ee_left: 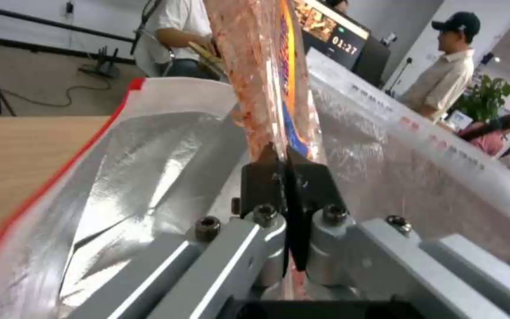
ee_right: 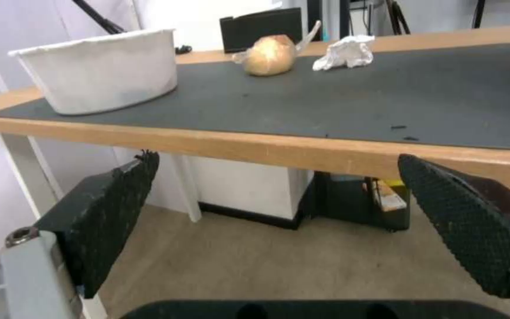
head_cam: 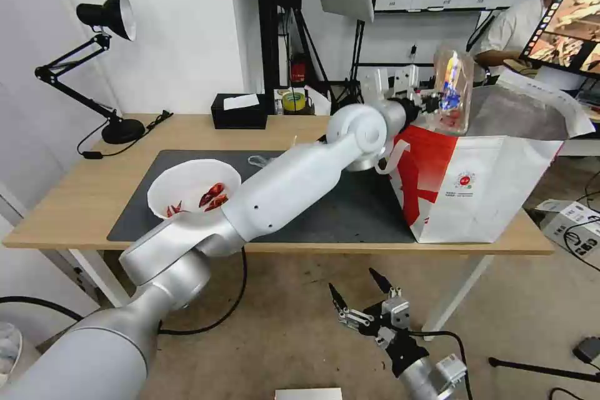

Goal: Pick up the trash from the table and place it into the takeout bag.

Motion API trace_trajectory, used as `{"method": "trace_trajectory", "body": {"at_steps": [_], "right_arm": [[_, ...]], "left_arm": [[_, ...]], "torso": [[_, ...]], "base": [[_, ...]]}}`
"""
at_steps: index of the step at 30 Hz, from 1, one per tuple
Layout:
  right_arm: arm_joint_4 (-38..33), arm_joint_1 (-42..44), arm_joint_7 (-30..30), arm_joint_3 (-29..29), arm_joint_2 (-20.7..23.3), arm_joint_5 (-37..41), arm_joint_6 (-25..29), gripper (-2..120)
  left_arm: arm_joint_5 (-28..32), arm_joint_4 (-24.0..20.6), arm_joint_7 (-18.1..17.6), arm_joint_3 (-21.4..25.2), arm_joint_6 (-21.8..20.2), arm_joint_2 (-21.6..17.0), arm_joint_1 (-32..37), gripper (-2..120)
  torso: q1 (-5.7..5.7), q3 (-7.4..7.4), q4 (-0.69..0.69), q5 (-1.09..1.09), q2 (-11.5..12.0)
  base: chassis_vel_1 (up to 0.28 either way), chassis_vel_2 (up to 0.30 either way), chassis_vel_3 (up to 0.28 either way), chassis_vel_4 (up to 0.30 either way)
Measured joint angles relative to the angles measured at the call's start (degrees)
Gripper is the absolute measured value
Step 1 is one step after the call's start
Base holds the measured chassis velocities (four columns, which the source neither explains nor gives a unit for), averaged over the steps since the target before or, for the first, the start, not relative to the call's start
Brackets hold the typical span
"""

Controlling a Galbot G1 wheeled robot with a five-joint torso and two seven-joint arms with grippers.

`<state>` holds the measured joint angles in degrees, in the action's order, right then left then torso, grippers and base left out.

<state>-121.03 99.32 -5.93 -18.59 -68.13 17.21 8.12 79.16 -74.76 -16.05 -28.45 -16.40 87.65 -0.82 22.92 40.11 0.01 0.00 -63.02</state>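
Clear plastic bag (head_cam: 451, 89), held upright above the open mouth of the takeout bag (head_cam: 494, 190) at the bench's (head_cam: 75, 212) right end, pinched by its rim in the closed jaws of the left gripper (ee_left: 283, 166). Probably light, thin, flexible, slippery; edge grip sensible. Left arm stretched across the mat. Right gripper (head_cam: 361, 292) low below the bench edge, jaws spread, empty.
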Motion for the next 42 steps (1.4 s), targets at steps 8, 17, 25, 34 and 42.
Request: {"method": "trace_trajectory", "body": {"at_steps": [8, 17, 25, 34, 42], "right_arm": [[0.5, -0.3, 0.2, 0.3, 0.0, 0.2, 0.0, 100], [0.9, -0.9, 0.4, 0.5, 0.1, 0.5, -0.3, 100], [0.0, -1.5, 0.5, 0.9, 0.7, 0.7, -0.4, 100], [-1.3, -2.0, 1.5, 0.0, 1.5, 0.6, -0.3, 100], [-1.4, -2.8, 2.0, -0.1, 1.9, 0.3, 0.0, 100]], "left_arm": [[2.5, -1.2, 0.6, -0.1, -2.0, -0.6, -0.2, 11], [5.4, -0.9, 0.4, 0.2, -2.8, -0.3, -1.1, 49], [5.4, -10.0, 1.0, 2.0, -0.2, -8.5, -0.8, 81], [-11.3, -20.9, 5.1, 3.2, 7.6, -22.9, 9.4, 100], [-28.0, -26.6, 14.2, 9.6, 13.3, -32.2, 20.7, 100]], "torso": [[0.00, 0.00, -0.01, 0.00, 0.0], [0.00, 0.00, -0.02, 0.00, 0.0], [0.00, -0.01, -0.01, -0.01, 0.0], [0.00, 0.00, 0.00, -0.04, 0.0], [-0.01, -0.01, -0.02, -0.02, 0.0]], "base": [[0.000, 0.000, 0.000, 0.000], [0.000, 0.000, 0.000, 0.000], [0.000, 0.000, 0.000, 0.000], [0.000, 0.000, 0.000, 0.000], [0.000, 0.000, 0.000, 0.000]]}}
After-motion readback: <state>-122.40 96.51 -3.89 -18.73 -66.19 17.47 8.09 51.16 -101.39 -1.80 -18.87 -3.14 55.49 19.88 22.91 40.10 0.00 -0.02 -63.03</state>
